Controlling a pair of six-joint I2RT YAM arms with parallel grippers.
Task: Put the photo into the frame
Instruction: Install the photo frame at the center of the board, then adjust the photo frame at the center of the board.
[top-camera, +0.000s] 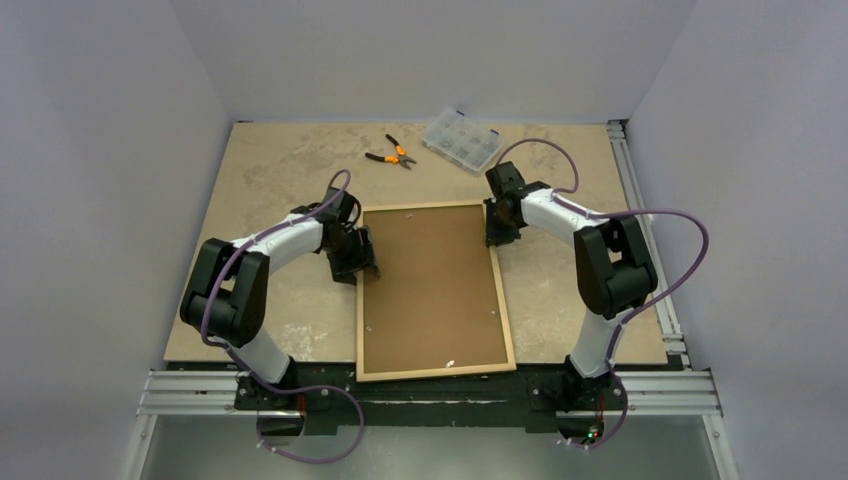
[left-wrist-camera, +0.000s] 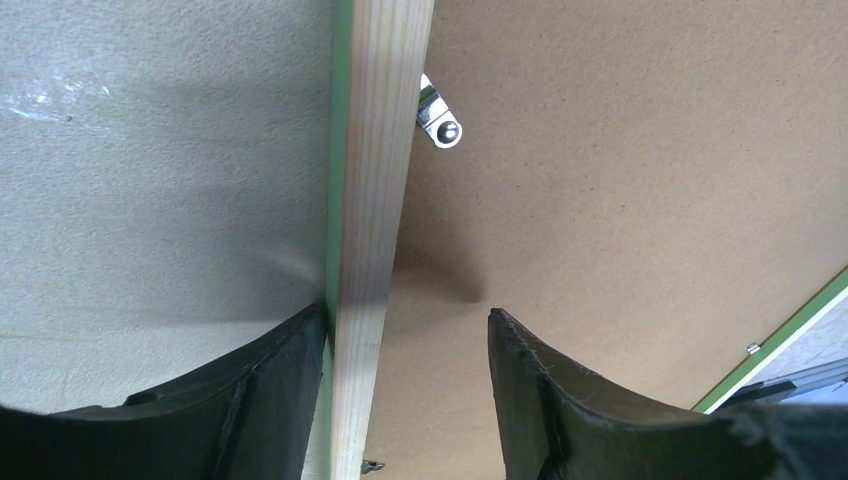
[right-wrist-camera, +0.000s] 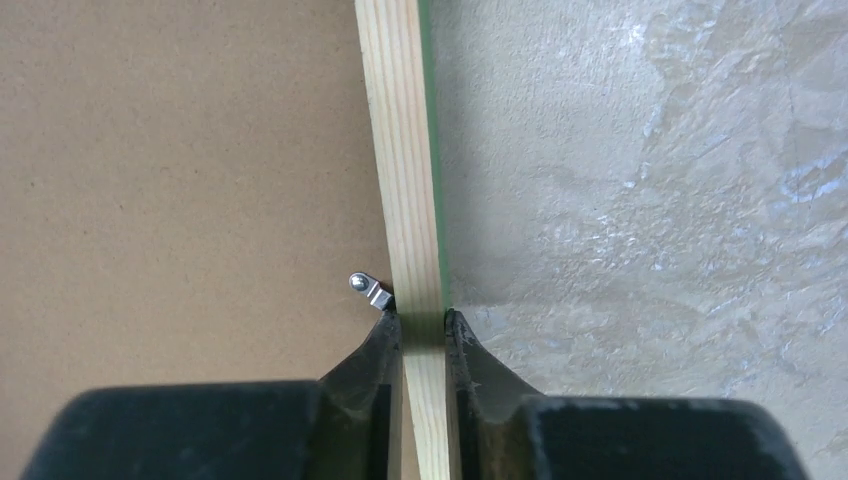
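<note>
– From above, where is the frame (top-camera: 437, 371) laid?
– Back up, on the surface (top-camera: 280, 170).
– Left wrist?
– Its rail (left-wrist-camera: 375, 200) is not yet gripped by the wide left pincer (left-wrist-camera: 407, 312).
– Right wrist?
– Pinched tight by the right pincer (right-wrist-camera: 421, 315). The left should be closed before lifting.

claw (left-wrist-camera: 406, 312) spread astride frame (left-wrist-camera: 375, 150) rail

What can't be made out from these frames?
- Photo: in no view. The backing board fills the frame, so whether it is inside cannot be told.
- Frame's green front and pane: face down on the table, hidden in every view.
- Left pincer and right pincer tips: hidden in the top view by their own wrists.
- Organiser box contents: too small in the top view.
</note>
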